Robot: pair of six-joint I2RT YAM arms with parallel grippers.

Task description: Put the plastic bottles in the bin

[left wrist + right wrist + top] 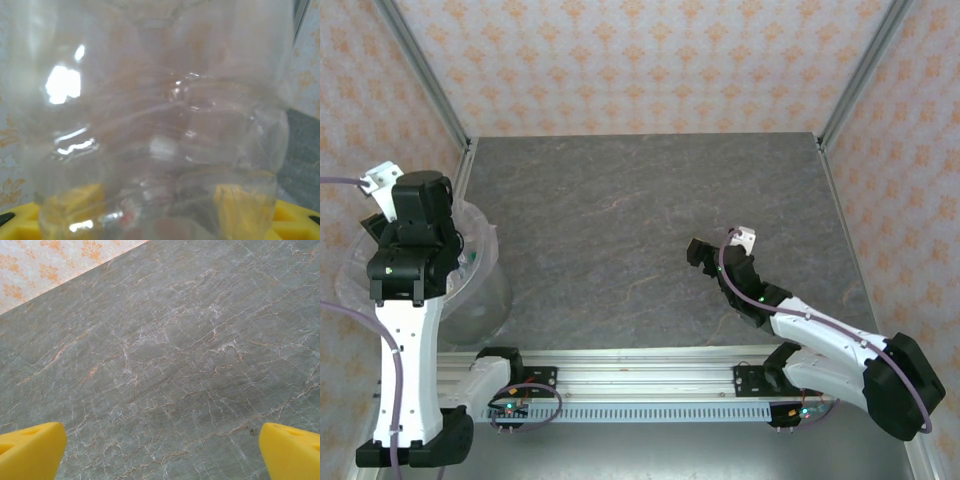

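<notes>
Your left pincer has a clear plastic bottle between its yellow fingers; you cannot tell whether they pinch it or merely flank it. That bottle is ribbed, crumpled and glossy with glare, pressed close to the wrist camera. From overhead, you see the left arm rise from its base and fold its wrist over the bin, a see-through, bag-lined tub at the left edge of the tabletop. Your right pincer is spread wide over the grey stone, with the right arm stretched low toward the middle.
</notes>
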